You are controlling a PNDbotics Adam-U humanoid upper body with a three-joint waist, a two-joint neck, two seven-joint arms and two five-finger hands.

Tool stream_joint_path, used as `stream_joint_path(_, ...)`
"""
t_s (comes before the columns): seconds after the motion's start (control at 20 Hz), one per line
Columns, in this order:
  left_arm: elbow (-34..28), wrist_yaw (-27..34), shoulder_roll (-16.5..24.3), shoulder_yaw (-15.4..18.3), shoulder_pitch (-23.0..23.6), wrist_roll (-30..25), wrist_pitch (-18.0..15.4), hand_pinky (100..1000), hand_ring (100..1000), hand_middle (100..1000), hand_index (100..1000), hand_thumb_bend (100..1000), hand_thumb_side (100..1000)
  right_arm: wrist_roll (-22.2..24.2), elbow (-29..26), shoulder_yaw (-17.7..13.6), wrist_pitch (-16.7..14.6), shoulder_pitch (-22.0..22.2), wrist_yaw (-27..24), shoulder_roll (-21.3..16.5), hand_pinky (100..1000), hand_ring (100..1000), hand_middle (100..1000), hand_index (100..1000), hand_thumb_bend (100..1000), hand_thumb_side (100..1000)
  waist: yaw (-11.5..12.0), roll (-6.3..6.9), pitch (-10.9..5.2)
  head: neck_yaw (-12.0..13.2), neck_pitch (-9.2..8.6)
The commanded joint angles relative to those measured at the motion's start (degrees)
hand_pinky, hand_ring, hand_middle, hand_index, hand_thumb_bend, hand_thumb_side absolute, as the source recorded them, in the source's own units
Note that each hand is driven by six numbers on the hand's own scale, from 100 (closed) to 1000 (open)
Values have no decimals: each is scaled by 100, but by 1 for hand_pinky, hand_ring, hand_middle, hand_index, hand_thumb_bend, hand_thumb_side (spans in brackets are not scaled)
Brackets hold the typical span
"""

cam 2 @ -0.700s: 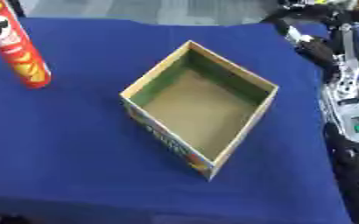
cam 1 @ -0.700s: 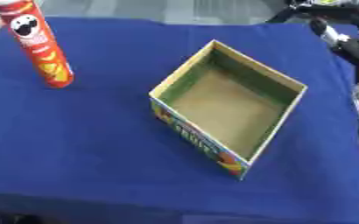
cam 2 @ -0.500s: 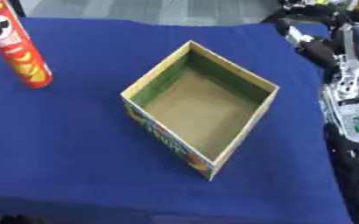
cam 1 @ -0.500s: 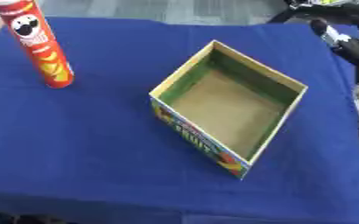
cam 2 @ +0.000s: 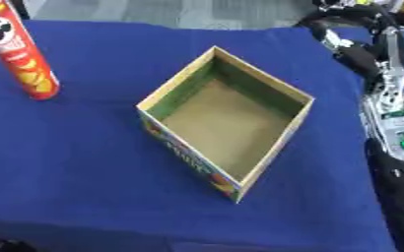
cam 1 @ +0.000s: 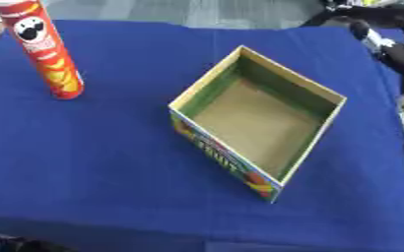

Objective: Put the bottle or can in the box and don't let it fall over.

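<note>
A tall red chips can (cam 1: 43,51) stands upright on the blue cloth at the far left. An open cardboard box (cam 1: 222,152) with a colourful printed outer wall sits in the middle, turned corner-on, with nothing inside it. My right arm (cam 2: 391,113) runs up the right edge. Its hand (cam 2: 348,12) shows as a dark shape at the far right corner, well away from both can and box. Nothing touches the can. My left hand is out of sight.
The blue cloth (cam 1: 93,162) covers the whole table, whose front edge runs along the bottom. Grey floor lies beyond the far edge. A dark shape (cam 1: 7,243) shows below the table at the lower left corner.
</note>
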Motion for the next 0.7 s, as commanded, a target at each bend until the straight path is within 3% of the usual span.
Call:
stream_joint_path(0.05, -52, -212, 176, 50, -48, -202, 49, 892, 1000, 936, 911, 776, 476, 18, -85, -34, -10, -87, -20, -132, 733, 987, 1000, 807, 786, 355, 4, 16, -115, 30, -33)
stream_joint_path(0.2, -26, -342, 173, 50, -62, -327, 126, 902, 1000, 948, 921, 755, 465, 25, -87, -32, -11, -94, -23, -132, 733, 986, 1000, 807, 787, 355, 1, 14, -112, 38, -23)
stream_joint_path(0.35, 2, -400, 162, 46, -80, -433, 165, 912, 1000, 952, 926, 658, 389, 31, -87, -29, -10, -98, -26, -132, 732, 984, 1000, 807, 787, 354, -3, 12, -107, 49, -12)
stream_joint_path(0.7, 132, -414, 154, 47, -131, -504, 238, 910, 1000, 948, 922, 658, 381, 40, -83, -28, -14, -97, -42, -137, 733, 983, 1000, 808, 786, 353, -12, 9, -93, 55, -27)
